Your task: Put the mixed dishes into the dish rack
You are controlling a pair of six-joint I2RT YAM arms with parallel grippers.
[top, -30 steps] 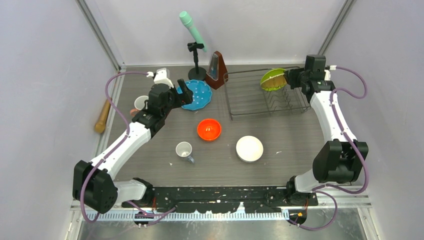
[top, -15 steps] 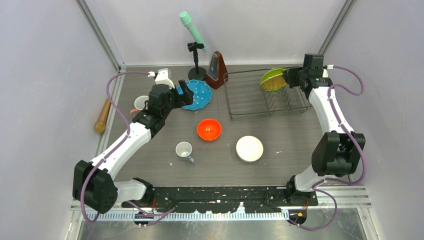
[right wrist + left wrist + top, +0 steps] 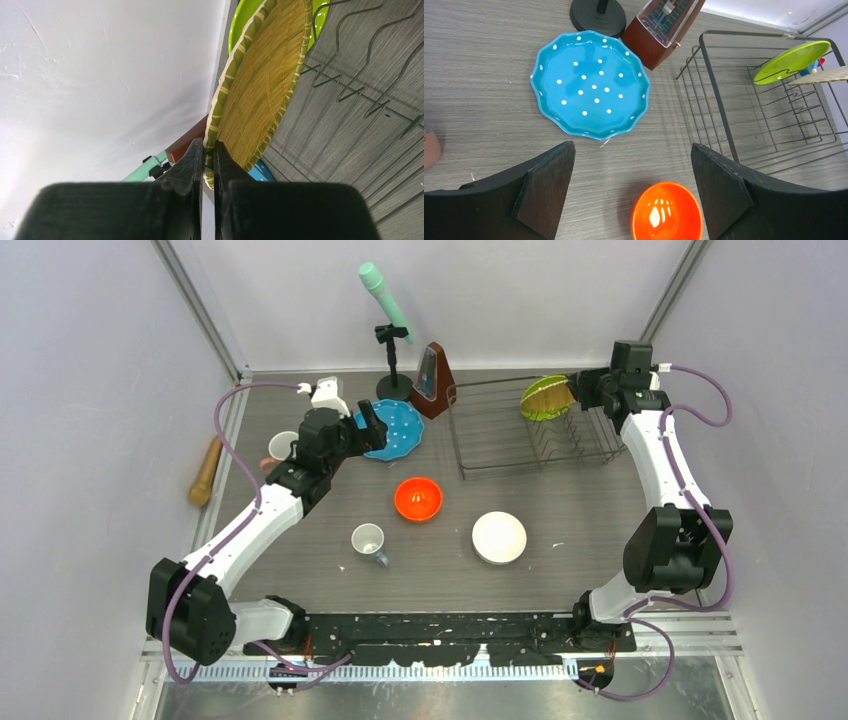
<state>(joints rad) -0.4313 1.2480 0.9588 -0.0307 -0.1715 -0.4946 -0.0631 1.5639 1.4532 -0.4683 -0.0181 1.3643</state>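
Rim pinched tight, we held the woven yellow-rimmed plate [image 3: 260,85] on edge in our right gripper [image 3: 209,147], ready to slot into the dark wire dish rack [image 3: 495,440]; left gripper [image 3: 632,147] hung open.

**Bright, even light with soft shadows**

Light comes from above, diffuse. Small white glare spots sit on the orange bowl [image 3: 666,212]. In the right wrist view, the close fingers [image 3: 186,169] of the right gripper [image 3: 208,146] look unfocused.

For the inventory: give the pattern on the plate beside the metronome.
Blue plate with white dots; left wrist view.
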